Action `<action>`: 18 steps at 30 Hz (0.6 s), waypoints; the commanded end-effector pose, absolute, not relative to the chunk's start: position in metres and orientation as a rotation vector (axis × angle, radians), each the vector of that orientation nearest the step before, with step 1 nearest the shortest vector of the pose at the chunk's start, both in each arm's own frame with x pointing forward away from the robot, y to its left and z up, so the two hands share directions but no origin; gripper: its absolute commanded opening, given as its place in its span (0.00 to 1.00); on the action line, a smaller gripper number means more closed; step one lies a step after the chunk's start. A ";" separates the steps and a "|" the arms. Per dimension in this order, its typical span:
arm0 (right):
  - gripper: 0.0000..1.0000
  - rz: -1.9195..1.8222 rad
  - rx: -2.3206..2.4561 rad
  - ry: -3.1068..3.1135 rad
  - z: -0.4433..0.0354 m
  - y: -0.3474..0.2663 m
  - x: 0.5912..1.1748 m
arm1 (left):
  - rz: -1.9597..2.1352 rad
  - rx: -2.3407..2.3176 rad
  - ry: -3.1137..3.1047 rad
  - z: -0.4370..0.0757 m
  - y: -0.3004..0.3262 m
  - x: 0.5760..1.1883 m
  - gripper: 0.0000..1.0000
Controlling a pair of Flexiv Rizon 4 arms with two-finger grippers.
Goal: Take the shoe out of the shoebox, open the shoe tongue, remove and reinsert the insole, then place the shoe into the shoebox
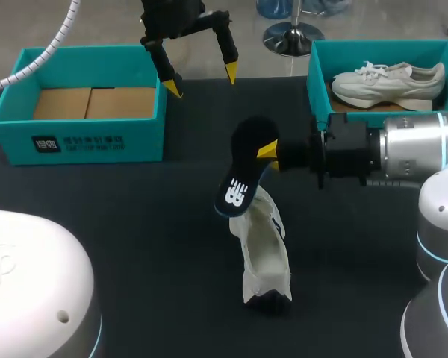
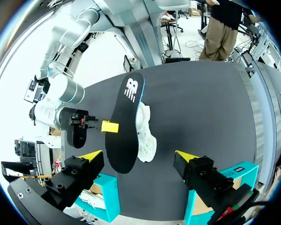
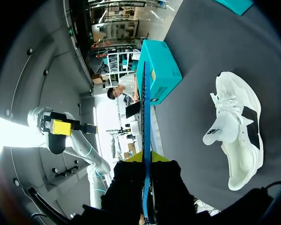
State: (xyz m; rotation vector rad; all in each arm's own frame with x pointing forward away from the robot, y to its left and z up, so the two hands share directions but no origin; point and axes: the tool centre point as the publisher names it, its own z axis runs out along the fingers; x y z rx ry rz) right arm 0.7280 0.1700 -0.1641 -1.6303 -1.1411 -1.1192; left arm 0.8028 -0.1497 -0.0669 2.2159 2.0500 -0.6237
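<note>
Here the dark insole (image 1: 241, 183) (image 2: 124, 126) (image 3: 144, 108) slants logo-end down over the white shoe (image 1: 265, 250) (image 2: 146, 136) (image 3: 236, 136). The right gripper (image 1: 269, 153) (image 3: 146, 157), reaching in level, pinches its side edge near the middle; the left gripper (image 1: 200, 78) (image 2: 138, 157) hangs spread.

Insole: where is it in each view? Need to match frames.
Head: insole mid-table, held in the right gripper, lower end over the white shoe.
Left wrist: insole ahead of the left gripper, broadside, overlapping the white shoe.
Right wrist: insole edge-on in the right gripper, white shoe beside it.
Shared landmark: the white shoe on the table.
</note>
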 end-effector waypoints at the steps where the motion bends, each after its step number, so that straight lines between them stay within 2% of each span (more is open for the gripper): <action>1: 0.00 -1.109 -1.634 -1.139 -0.164 0.176 0.730 | -0.621 2.217 2.049 -0.066 -0.149 0.802 1.00; 12: 0.00 -1.102 -1.625 -1.124 -0.164 0.176 0.729 | -0.621 2.217 2.049 -0.066 -0.149 0.802 1.00; 18: 0.00 -1.102 -1.625 -1.124 -0.164 0.176 0.729 | -1.162 1.961 1.700 -0.080 -0.106 0.786 1.00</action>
